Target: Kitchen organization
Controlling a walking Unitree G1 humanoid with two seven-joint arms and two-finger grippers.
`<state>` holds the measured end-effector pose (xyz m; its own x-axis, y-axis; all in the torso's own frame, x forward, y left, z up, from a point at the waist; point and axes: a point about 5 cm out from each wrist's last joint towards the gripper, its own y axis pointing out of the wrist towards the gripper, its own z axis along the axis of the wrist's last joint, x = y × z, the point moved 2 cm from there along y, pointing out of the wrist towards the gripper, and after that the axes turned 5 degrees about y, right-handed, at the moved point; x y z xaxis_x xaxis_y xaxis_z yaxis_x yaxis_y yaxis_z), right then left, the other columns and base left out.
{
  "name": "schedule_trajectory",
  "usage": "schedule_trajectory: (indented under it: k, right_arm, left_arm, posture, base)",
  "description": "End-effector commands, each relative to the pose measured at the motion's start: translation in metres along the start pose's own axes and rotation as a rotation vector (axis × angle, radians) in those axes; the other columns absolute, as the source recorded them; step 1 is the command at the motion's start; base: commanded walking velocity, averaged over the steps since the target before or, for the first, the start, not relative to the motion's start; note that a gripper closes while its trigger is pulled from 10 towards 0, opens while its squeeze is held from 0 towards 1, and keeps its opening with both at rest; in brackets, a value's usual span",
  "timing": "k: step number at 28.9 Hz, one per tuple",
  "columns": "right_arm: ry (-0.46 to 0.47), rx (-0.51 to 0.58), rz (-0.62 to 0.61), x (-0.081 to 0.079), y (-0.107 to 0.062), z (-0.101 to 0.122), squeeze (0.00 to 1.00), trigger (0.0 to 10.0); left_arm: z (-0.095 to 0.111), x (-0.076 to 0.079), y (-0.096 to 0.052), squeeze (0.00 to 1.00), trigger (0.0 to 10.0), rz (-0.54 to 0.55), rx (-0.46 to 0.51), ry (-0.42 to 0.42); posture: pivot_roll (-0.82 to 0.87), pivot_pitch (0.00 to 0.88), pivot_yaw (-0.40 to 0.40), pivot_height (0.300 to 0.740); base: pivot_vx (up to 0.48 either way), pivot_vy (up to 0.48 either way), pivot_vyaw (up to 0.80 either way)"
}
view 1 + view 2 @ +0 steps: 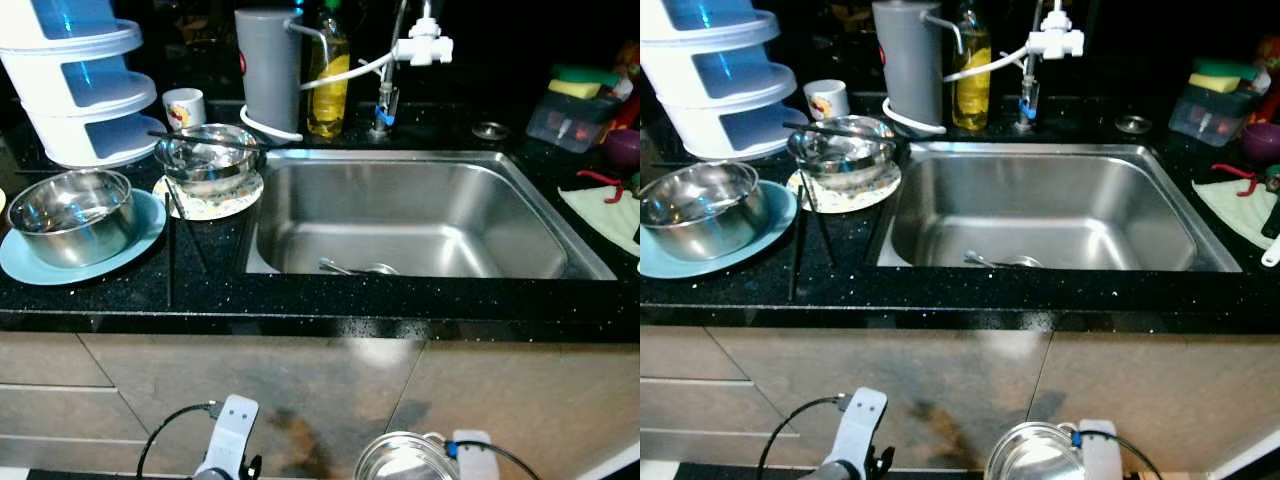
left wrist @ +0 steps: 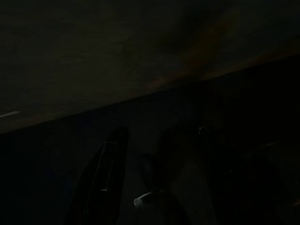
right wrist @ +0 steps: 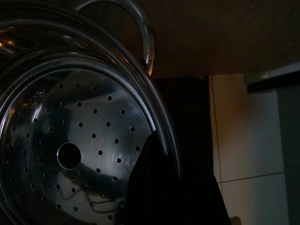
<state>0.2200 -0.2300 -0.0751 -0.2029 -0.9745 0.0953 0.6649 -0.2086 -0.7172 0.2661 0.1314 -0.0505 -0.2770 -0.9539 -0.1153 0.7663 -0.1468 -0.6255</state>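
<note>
The right gripper (image 3: 173,187), clamped on the steamer tray (image 3: 75,140) low before the cabinet, has the sink (image 1: 400,215) up and beyond it; the left gripper's (image 2: 140,187) state cannot be told.

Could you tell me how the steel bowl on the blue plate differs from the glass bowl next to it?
The steel bowl is opaque metal; the glass bowl is see-through. The steel bowl sits on a plain blue plate, the glass bowl on a patterned pale plate. A dark utensil lies across the glass bowl's rim. Both stand upright on the black counter, left of the sink.
</note>
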Motion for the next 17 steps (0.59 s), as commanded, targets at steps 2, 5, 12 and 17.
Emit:
schedule_trajectory:
  k: [2,5,12,17]
  right_arm:
    - [-0.020,-0.091,0.019,-0.0062,-0.0049,-0.0267,0.00,10.0]
    - [-0.020,-0.090,0.021,-0.0065,-0.0048,-0.0262,0.00,10.0]
    - [-0.018,-0.089,0.022,-0.0072,-0.0046,-0.0256,0.00,10.0]
    - [-0.017,-0.090,0.018,-0.0061,-0.0047,-0.0260,0.00,10.0]
  left_arm:
    - [-0.0108,-0.0070,-0.0027,0.00,10.0,0.019,-0.032,-0.017]
    - [-0.0084,-0.0093,-0.0026,0.00,10.0,0.035,-0.018,-0.012]
    - [-0.0061,-0.0123,-0.0026,0.00,10.0,0.040,-0.008,0.039]
    - [-0.0038,-0.0126,-0.0023,0.00,10.0,0.034,0.003,0.055]
  posture:
    - [-0.10,0.135,-0.026,0.740]
    - [-0.10,0.131,-0.027,0.740]
    - [-0.10,0.133,-0.025,0.740]
    - [-0.10,0.134,-0.025,0.740]
  base:
    - [0.000,0.480,0.00]
    - [0.000,0.320,0.00]
    - [0.000,0.000,0.00]
    - [0.000,0.000,0.00]
